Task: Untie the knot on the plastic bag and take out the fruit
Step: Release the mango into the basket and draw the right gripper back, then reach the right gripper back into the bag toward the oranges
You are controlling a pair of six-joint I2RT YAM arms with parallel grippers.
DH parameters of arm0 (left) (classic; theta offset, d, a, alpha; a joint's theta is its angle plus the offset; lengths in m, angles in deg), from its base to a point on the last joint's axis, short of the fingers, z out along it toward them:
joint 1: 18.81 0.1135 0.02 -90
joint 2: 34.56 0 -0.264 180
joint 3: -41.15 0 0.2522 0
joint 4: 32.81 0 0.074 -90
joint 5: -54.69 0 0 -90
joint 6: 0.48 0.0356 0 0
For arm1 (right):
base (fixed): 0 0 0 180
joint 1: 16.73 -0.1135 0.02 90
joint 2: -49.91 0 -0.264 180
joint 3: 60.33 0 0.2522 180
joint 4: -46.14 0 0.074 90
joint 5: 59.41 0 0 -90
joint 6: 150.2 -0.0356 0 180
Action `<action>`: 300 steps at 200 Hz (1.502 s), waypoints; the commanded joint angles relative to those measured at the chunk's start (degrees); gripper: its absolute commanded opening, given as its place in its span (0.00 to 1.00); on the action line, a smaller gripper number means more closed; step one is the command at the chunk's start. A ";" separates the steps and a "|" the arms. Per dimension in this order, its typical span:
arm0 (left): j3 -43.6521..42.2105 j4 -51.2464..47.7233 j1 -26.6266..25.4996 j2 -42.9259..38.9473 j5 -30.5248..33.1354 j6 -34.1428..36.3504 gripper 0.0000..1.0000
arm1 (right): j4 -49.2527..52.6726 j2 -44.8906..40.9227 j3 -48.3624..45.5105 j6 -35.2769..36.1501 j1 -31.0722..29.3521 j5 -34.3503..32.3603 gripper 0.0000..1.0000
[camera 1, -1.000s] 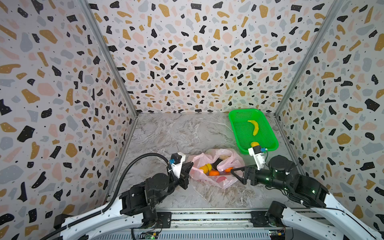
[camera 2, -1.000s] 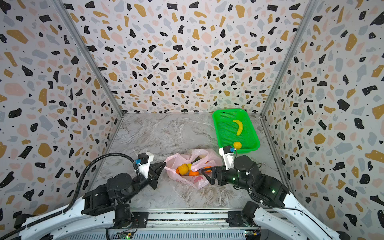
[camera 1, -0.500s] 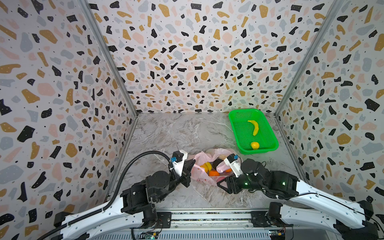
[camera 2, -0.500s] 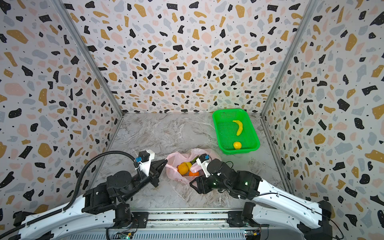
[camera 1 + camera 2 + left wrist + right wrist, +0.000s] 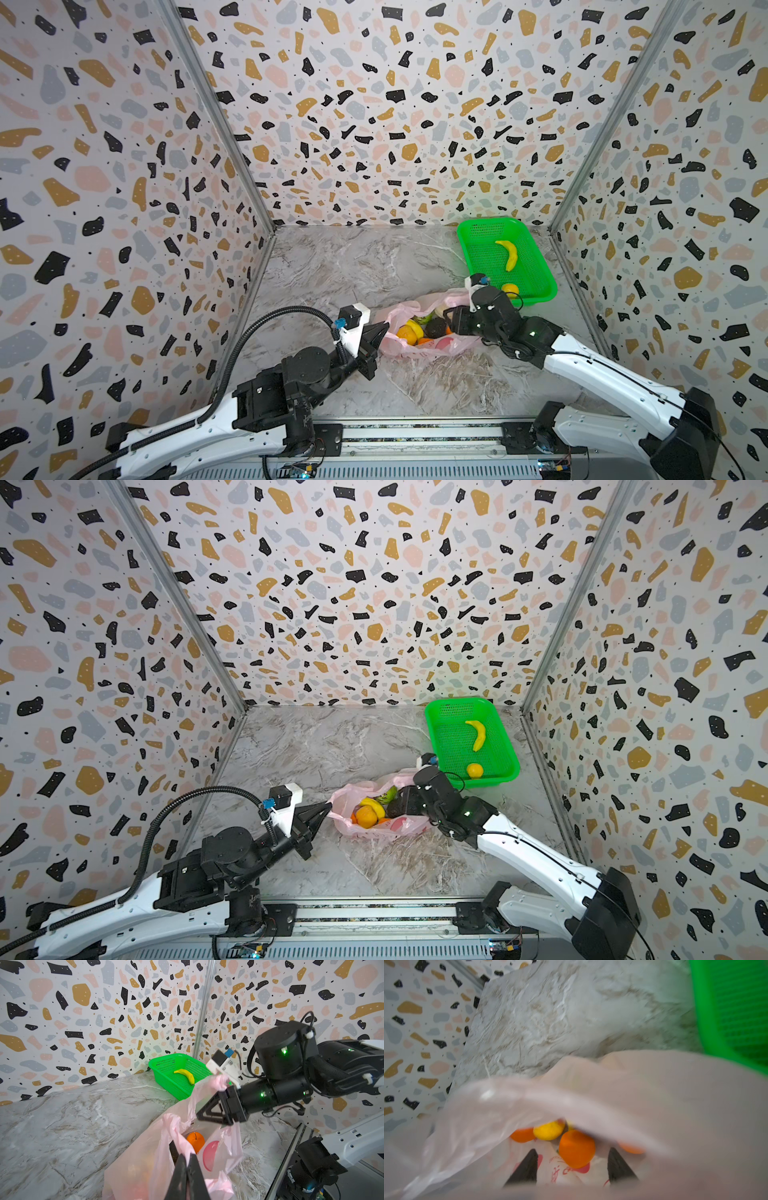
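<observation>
The plastic bag (image 5: 430, 349) lies open at the lower centre of both top views, with fruit (image 5: 407, 332) heaped inside. The right gripper (image 5: 573, 1150) is in its mouth, fingers spread either side of an orange tangerine (image 5: 577, 1140) without touching it. Loose film droops over them and may get pinched along with the tangerine. The left gripper (image 5: 187, 1160) has its fingers clamped on the bag's edge. If that thin film slips, the mouth probably collapses onto the bench (image 5: 353, 266).

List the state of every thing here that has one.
plastic bag: mouth open, fruit showing inside.
left gripper: shut on the plastic bag's rim.
right gripper: open, inside the bag mouth, fingers either side of a tangerine.
fruit: several in the bag, none gripped.
green basket: holds a banana and a round orange fruit.
</observation>
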 commanded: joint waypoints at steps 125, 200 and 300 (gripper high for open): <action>0.40 4.28 -4.08 5.81 -4.26 -3.12 0.00 | 1.88 0.10 -3.03 7.38 -2.99 14.81 0.78; 4.31 -5.51 -6.87 2.43 9.22 -6.01 0.00 | 1.67 4.60 -5.14 11.41 -9.40 19.73 0.76; 2.49 -10.73 -7.31 0.21 6.07 -9.85 0.00 | -0.40 8.68 -2.80 0.77 -20.95 7.24 0.86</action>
